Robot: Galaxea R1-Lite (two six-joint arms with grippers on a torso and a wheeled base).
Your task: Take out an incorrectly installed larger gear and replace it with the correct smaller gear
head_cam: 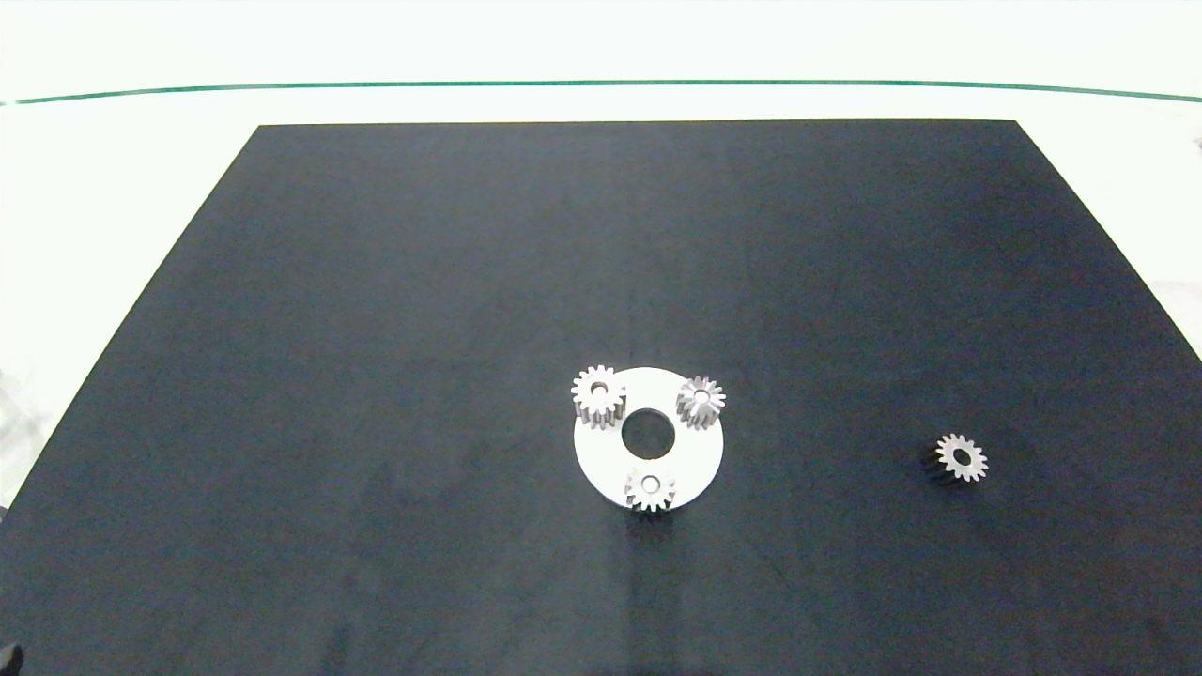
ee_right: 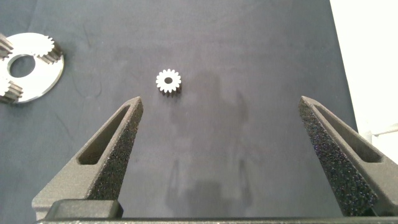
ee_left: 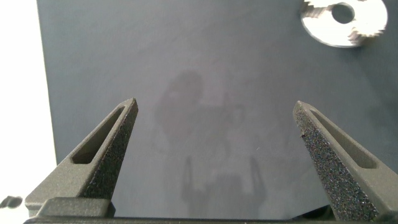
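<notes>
A white ring-shaped plate lies on the black mat with three silver gears on it. The larger gear, with stubby rounded teeth, stands at the plate's far left. Two gears with sharper teeth sit at the far right and the near edge. The smaller gear, with a wide dark centre hole, lies alone on the mat to the right. My right gripper hangs open above the mat short of that loose gear. My left gripper is open over bare mat, with the plate ahead. Neither arm shows in the head view.
The black mat covers most of a white table. A thin green line runs across the table's far side. The mat's side edge and white table show beside each gripper in the wrist views.
</notes>
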